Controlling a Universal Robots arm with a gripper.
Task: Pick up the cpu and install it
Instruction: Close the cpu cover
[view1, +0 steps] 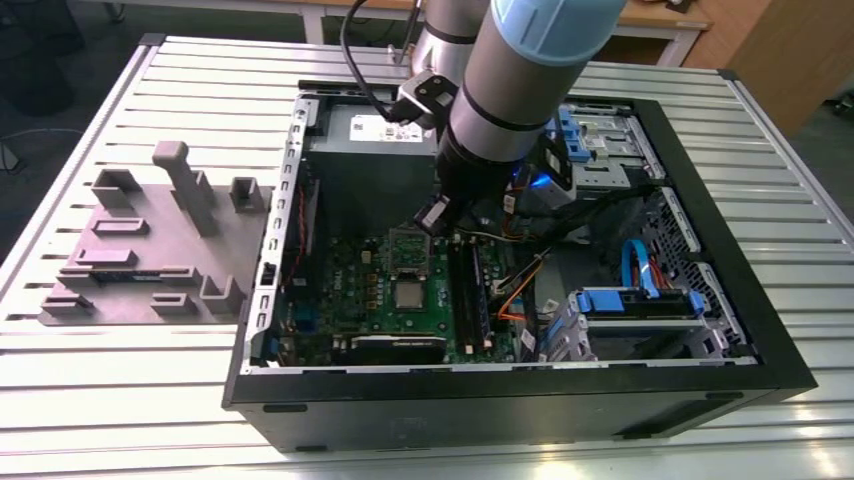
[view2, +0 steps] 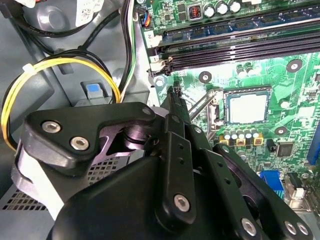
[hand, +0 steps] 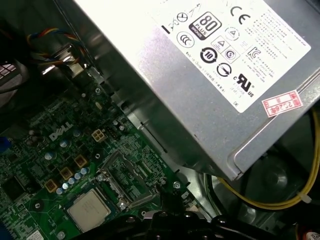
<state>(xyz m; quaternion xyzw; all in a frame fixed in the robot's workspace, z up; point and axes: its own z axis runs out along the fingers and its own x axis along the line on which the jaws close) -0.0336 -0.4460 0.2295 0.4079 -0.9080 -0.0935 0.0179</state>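
Note:
The cpu (view1: 404, 291) is a small square chip with a pale silver top, lying flat in its socket on the green motherboard (view1: 358, 290). It appears in both wrist views as cpu (view2: 248, 107) and cpu (hand: 89, 210). The socket's metal frame (hand: 124, 176) stands flipped open beside it. My gripper (view1: 434, 217) hangs inside the case above that frame, a short way from the chip. In the second wrist view the black gripper (view2: 172, 92) has its fingers brought together at a thin tip, with nothing between them.
The open computer case (view1: 287, 180) lies on a slatted metal table (view1: 160, 400). A grey power supply (hand: 210, 75) with a white label sits close to the gripper. Memory slots (view2: 235, 47), yellow cables (view2: 55, 65), blue drive brackets (view1: 634, 300) and a grey fixture block (view1: 147, 250) surround the area.

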